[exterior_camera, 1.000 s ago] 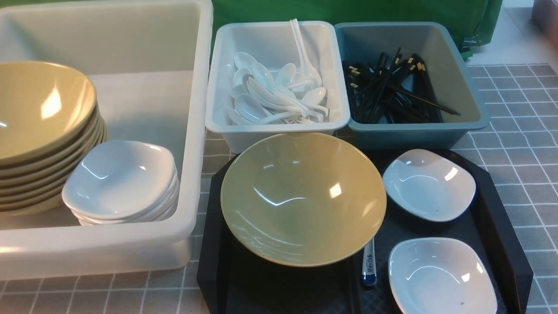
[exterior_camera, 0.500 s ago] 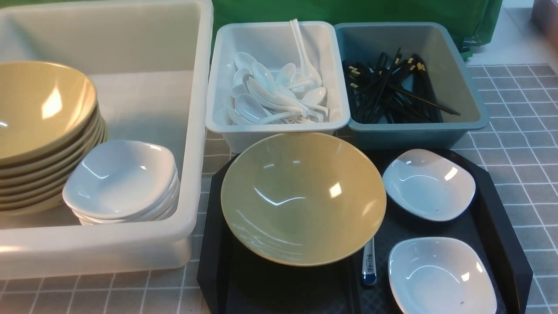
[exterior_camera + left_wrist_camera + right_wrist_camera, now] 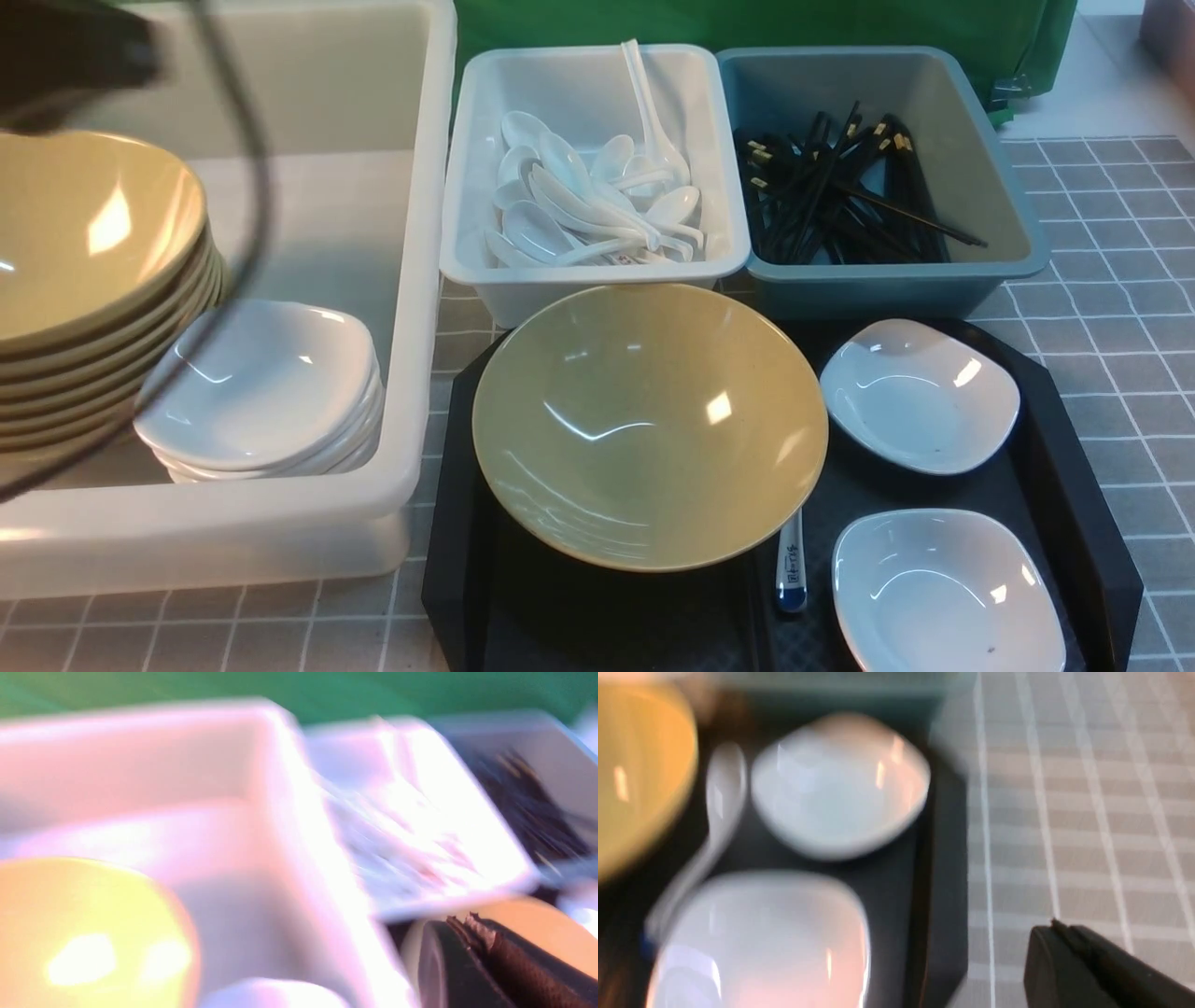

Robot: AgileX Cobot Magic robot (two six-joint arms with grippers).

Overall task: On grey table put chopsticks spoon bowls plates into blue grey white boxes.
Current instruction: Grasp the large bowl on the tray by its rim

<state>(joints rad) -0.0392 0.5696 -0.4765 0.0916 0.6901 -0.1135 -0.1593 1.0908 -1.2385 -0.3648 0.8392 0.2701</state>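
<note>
On the black tray [image 3: 1074, 485] sit a tan bowl [image 3: 649, 425] and two white plates [image 3: 920, 394] [image 3: 945, 593]. The spoon [image 3: 790, 574] pokes its blue-tipped handle out from under the bowl. Chopsticks [image 3: 840, 196] lie in the blue-grey box [image 3: 896, 285]. My left gripper [image 3: 462, 921] is shut and empty above the off-white tub [image 3: 411, 280]; its view is blurred. My right gripper [image 3: 1055, 926] is shut and empty over the grey table [image 3: 1087, 812], beside the tray's edge and apart from the plates [image 3: 840, 784].
The tub holds a stack of tan bowls [image 3: 84, 243] and a stack of white plates [image 3: 266, 383]. The white box [image 3: 597, 273] holds several spoons [image 3: 588, 205]. A dark, blurred part of my left arm [image 3: 65, 56] with a cable hangs over the tub.
A blurred dark part of my left arm and its cable have come into the front view at the upper left, over the tub. The dishes have not moved.
</note>
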